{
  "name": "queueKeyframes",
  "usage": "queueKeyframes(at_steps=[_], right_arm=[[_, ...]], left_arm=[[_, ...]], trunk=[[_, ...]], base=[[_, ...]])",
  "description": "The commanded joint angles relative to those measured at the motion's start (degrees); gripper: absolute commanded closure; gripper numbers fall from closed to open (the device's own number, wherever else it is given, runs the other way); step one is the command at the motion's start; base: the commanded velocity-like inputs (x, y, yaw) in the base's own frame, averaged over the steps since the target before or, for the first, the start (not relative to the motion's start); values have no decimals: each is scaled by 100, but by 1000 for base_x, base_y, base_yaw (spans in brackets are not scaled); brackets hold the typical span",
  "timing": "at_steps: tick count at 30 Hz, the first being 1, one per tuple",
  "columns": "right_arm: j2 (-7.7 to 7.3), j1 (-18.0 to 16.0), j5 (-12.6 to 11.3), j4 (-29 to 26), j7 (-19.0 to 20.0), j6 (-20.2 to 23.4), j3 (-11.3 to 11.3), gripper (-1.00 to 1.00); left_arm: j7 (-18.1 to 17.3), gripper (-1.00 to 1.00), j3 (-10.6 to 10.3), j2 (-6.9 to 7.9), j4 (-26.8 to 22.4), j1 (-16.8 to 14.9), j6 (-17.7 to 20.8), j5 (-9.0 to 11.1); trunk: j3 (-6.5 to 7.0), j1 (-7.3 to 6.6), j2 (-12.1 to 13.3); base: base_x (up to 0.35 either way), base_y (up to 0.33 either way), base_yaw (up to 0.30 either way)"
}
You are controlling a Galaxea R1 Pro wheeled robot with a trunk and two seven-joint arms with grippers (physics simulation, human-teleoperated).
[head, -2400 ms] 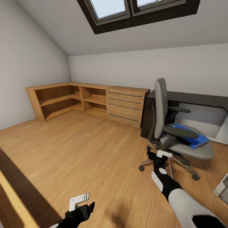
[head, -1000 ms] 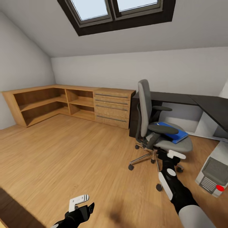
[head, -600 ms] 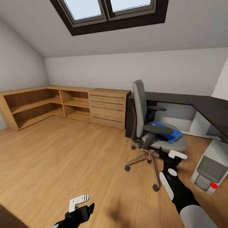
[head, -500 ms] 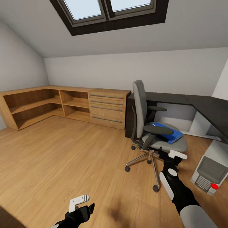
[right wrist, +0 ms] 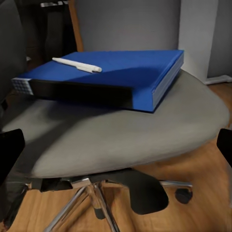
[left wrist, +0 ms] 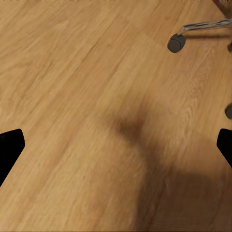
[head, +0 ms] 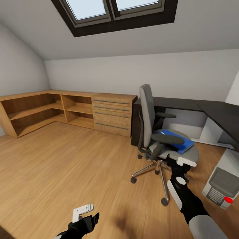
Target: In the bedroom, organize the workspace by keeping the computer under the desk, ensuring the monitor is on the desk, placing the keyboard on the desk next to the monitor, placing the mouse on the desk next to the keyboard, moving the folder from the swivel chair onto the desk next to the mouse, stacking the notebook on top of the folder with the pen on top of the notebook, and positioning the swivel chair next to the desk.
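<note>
Blue folder [right wrist: 108,72]: flat on the grey seat of the swivel chair [head: 156,132], centre-right of the head view; black spine faces my right wrist camera.
Pen [right wrist: 77,65]: white, lying loose on the folder's cover, upper left of the right wrist view.
Right gripper [head: 179,165]: just before the seat's front edge, level with it; fingers spread wide, nothing between them.
Left gripper [head: 84,215]: low at the bottom left of the head view, over bare wood floor [left wrist: 72,72]; fingertips apart at the wrist frame's edges, empty.
Desk [head: 212,109]: black top at the right of the head view, behind the chair; no monitor or keyboard visible on the part in frame.
Computer [head: 221,186]: on the floor at lower right, beside the desk's open side.
Step in hand, my judgement: approach for lifting the folder.
Method: I would close on the near long edge, one finger under, one over, and lift level.
Risk: a tilt would roll the pen off; the castors may let the chair drift under a push.
</note>
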Motion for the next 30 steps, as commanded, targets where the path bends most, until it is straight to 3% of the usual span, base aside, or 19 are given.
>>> queueKeyframes(at_steps=[1,22,30], right_arm=[[-3,-2,-60,1,-9,-39,12,-100],[-55,-2,-62,1,-9,-116,12,-100],[-56,-2,-61,8,-9,-118,12,-100]], left_arm=[[50,-100,-4,-1,-9,0,16,59],[59,-100,-15,-4,-1,0,14,46],[59,-100,-15,-4,0,0,21,48]], trunk=[[-5,1,-2],[-5,1,-2],[-5,1,-2]], base=[[200,-67,0],[78,-74,0],[5,-179,0]])
